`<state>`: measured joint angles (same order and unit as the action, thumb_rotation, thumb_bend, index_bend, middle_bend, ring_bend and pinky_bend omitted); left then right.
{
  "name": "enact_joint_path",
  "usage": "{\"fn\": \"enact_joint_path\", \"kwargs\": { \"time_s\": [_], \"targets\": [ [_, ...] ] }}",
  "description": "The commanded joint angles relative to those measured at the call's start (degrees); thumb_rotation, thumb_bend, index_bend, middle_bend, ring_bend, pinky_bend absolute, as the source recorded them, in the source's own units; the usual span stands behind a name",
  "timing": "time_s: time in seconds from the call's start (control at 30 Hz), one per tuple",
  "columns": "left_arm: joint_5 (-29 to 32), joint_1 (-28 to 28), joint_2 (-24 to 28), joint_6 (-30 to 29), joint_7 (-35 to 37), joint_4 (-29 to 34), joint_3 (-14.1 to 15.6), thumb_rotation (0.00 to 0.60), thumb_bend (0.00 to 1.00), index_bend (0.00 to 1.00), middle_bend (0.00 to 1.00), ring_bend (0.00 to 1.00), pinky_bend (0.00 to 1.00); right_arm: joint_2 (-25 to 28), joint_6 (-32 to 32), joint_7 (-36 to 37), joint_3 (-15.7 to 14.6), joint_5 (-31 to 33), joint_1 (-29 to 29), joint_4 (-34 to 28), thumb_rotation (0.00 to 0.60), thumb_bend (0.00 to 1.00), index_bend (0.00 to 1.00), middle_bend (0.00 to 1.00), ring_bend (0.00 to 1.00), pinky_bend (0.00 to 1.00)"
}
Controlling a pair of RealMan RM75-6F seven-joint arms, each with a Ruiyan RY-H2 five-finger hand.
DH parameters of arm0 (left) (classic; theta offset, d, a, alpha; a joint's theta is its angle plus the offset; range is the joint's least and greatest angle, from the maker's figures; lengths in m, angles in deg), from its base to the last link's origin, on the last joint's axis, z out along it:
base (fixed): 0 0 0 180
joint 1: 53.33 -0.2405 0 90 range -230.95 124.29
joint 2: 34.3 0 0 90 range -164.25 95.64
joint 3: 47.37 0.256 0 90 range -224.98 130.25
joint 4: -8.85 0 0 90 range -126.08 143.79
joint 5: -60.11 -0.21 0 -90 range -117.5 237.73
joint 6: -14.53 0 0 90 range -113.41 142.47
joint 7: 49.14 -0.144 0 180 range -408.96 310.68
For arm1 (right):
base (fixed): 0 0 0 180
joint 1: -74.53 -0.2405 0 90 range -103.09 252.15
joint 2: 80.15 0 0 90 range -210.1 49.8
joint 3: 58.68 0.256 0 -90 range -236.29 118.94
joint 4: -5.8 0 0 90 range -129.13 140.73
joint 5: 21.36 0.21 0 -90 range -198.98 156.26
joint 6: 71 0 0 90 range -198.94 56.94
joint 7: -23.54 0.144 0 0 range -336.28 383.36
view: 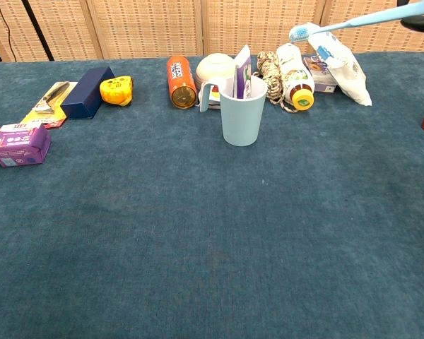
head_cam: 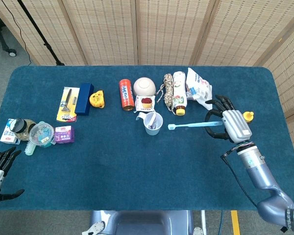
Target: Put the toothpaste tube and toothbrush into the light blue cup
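at the near left edge of the bench (head_cam: 112, 176), the left robot hand (head_cam: 0, 166) is held idle with its fingers apart and nothing in them. farther back, the toothpaste tube (view: 241, 70) is already seen standing in the light blue cup (view: 243, 111), so half the task is judged done. the toothbrush (head_cam: 191, 125) is held in the air by the right robot hand (head_cam: 232, 125), right of the cup, and is yet to be dropped in.

I see a table (head_cam: 112, 166) covered in dark blue cloth, its corners rounded. Behind it stands a folding screen (head_cam: 171, 29) of woven tan panels in wooden frames. Grey floor (head_cam: 2, 58) shows at the left, under even light.
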<state>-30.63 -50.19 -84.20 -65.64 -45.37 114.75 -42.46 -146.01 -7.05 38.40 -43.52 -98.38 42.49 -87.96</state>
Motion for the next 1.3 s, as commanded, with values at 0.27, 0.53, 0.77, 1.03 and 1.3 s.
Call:
{"fn": "enact_joint_path", "kwargs": {
  "time_s": [0.27,0.53,0.77,1.03,1.3],
  "targets": [
    [0.1,0.0,0.2,-0.1,0.6,-0.1,0.0,0.600,0.00,0.00,0.00,0.00,0.00,-3.0,-0.9,-18.4,3.7,6.7,-6.0,-3.2,0.600,0.38,0.63,0.21,0.00,0.00],
    [0.3,0.3,0.5,0.4,1.8,-0.5,-0.2,0.600,0.00,0.00,0.00,0.00,0.00,-6.9,0.0,-34.3,6.8,12.1,-12.1,-3.6,0.600,0.38,0.63,0.22,0.00,0.00],
    [0.2,0.3,0.5,0.4,1.9,-0.6,-0.1,0.600,0.00,0.00,0.00,0.00,0.00,-8.8,-0.1,-42.4,6.2,14.4,-15.0,-3.2,0.600,0.38,0.64,0.22,0.00,0.01],
    [0.5,0.5,0.4,1.0,1.4,-0.5,-0.1,0.600,0.00,0.00,0.00,0.00,0.00,-12.0,-0.6,-50.7,2.9,12.7,-18.0,-0.7,0.600,0.38,0.64,0.22,0.00,0.02],
    [0.9,0.6,0.5,1.0,1.8,-0.7,-0.2,0.600,0.00,0.00,0.00,0.00,0.00,-14.8,-0.8,-52.1,2.0,12.6,-19.3,3.7,0.600,0.39,0.64,0.22,0.00,0.05]
  ]
}}
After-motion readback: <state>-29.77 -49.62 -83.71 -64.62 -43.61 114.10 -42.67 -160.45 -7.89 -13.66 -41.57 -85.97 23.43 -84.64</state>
